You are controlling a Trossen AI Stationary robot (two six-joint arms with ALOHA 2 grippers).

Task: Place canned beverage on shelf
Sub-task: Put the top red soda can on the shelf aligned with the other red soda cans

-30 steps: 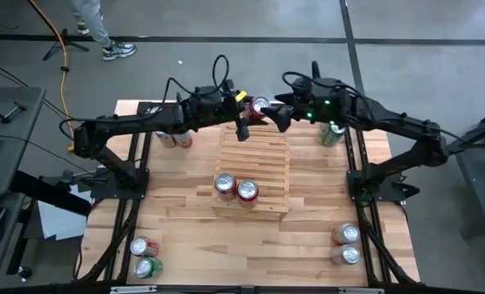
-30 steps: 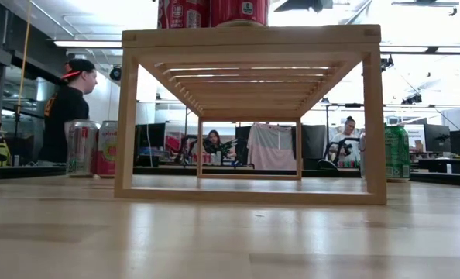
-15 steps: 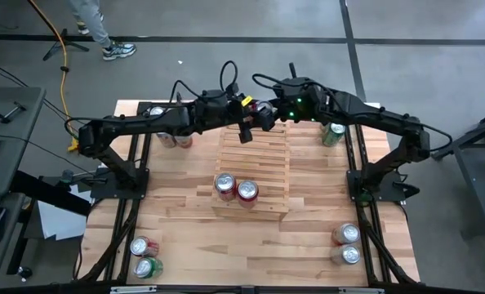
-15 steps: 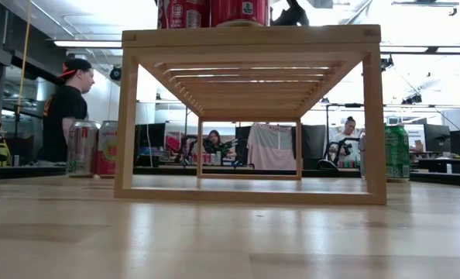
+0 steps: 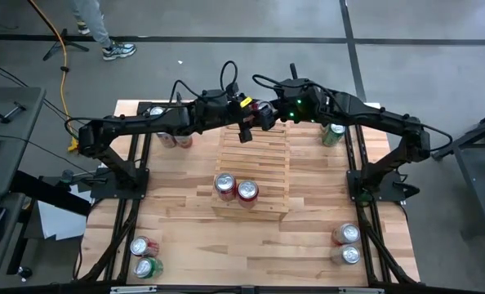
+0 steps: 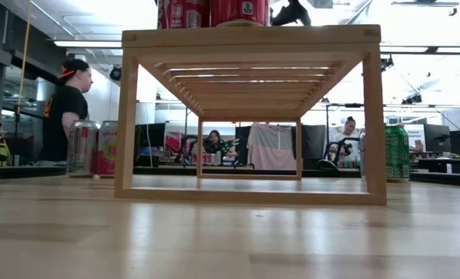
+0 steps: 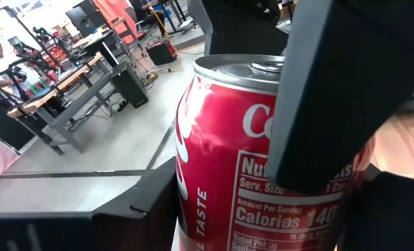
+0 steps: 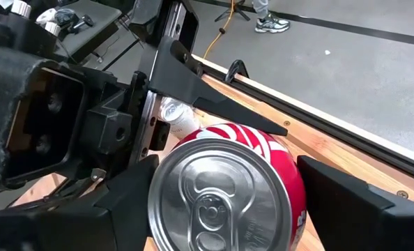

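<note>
1. Centrally, a red can (image 7: 263, 160) is held above the far edge of the shelf (image 5: 255, 163).
2. Left gripper (image 5: 247, 124): jaws clamped on the can's sides.
3. Right gripper (image 8: 214, 202): fingers (image 8: 353, 209) flank the can top; whether they touch it cannot be told.
4. Two more cans (image 5: 236, 189) stand on the shelf's near tier.

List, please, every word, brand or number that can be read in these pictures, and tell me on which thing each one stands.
"Calories 140", on the red can in the left gripper.
"TASTE", running up the same can's side.
"Co", the start of a white brand word, the rest hidden behind a gripper finger.
"Nut", the start of a panel heading, the rest hidden.
Labels on the cans on the shelf and on the table: too small to read.
</note>
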